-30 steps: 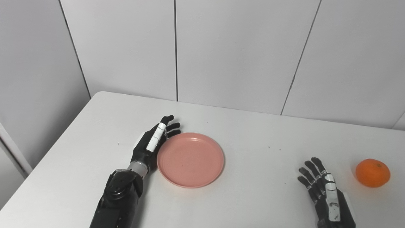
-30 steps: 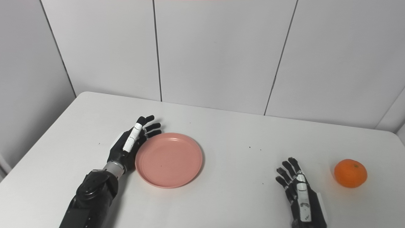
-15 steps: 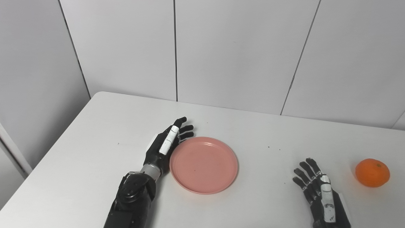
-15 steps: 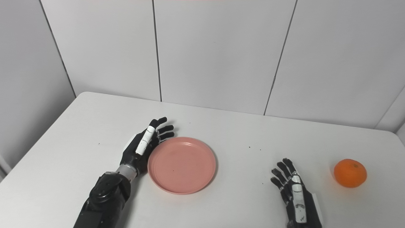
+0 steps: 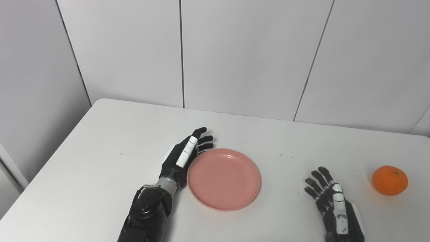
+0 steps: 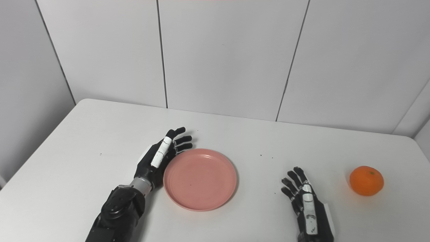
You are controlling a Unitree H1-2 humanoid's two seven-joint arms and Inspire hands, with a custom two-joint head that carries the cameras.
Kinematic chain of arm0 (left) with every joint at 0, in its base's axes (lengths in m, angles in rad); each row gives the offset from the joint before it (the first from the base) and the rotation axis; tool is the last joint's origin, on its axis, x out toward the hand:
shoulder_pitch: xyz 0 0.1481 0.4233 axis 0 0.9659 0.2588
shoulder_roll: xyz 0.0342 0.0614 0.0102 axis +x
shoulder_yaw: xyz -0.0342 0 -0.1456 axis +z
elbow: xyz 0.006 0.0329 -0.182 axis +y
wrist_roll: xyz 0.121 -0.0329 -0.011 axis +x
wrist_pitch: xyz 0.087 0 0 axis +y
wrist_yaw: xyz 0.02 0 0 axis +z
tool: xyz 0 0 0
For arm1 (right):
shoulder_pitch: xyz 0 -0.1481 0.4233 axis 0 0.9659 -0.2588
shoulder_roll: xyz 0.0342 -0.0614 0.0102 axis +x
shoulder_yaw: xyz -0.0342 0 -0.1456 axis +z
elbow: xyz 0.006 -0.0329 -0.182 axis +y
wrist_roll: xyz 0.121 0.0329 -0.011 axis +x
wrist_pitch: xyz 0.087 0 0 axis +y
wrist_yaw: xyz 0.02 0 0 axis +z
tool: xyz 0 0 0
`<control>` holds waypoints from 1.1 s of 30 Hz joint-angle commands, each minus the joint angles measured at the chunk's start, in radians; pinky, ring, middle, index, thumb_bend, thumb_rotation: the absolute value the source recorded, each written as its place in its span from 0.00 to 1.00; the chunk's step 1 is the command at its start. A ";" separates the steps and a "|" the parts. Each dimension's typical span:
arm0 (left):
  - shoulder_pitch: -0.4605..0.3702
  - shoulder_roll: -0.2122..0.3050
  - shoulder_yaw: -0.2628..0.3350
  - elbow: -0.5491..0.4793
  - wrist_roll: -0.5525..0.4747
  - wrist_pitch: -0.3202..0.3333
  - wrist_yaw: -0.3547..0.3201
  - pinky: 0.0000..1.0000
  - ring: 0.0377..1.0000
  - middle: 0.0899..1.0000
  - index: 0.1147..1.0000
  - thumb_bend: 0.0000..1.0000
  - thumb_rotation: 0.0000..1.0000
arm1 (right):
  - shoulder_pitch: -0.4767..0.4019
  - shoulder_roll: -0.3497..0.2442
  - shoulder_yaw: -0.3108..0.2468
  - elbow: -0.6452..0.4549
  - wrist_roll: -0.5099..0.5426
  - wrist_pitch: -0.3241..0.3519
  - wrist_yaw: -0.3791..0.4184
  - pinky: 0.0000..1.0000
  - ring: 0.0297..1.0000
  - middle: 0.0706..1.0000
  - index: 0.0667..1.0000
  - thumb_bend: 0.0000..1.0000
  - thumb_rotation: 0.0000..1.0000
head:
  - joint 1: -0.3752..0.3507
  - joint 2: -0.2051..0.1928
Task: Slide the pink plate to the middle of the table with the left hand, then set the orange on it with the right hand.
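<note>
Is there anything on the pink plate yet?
No, the pink plate is empty. Its whole inside shows bare pink, and the orange sits far off on the table, beyond the open right hand.

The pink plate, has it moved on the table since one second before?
Yes. The plate slid right, toward the orange, pushed by the left hand.

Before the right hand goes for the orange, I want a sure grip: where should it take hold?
Judging by its round, slightly flattened shape, wrap the orange around its widest middle, coming from its left, where the open right hand lies and nothing stands between them.
</note>
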 commanded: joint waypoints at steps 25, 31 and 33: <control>0.007 -0.036 0.014 -0.039 -0.005 0.046 -0.004 0.76 0.78 0.77 0.83 1.00 0.76 | 0.024 0.093 0.058 0.053 -0.069 0.055 -0.065 0.84 0.84 0.87 0.87 0.89 0.86 | -0.190 0.045; 0.017 -0.055 0.027 -0.053 0.004 0.047 0.031 0.75 0.77 0.76 0.83 1.00 0.76 | 0.018 0.106 0.062 0.062 -0.084 0.048 -0.067 0.84 0.84 0.86 0.87 0.89 0.86 | -0.239 0.048; 0.020 -0.054 0.026 -0.057 0.008 0.048 0.033 0.75 0.77 0.76 0.83 1.00 0.77 | 0.015 0.110 0.065 0.066 -0.091 0.047 -0.068 0.84 0.84 0.86 0.87 0.89 0.86 | -0.253 0.048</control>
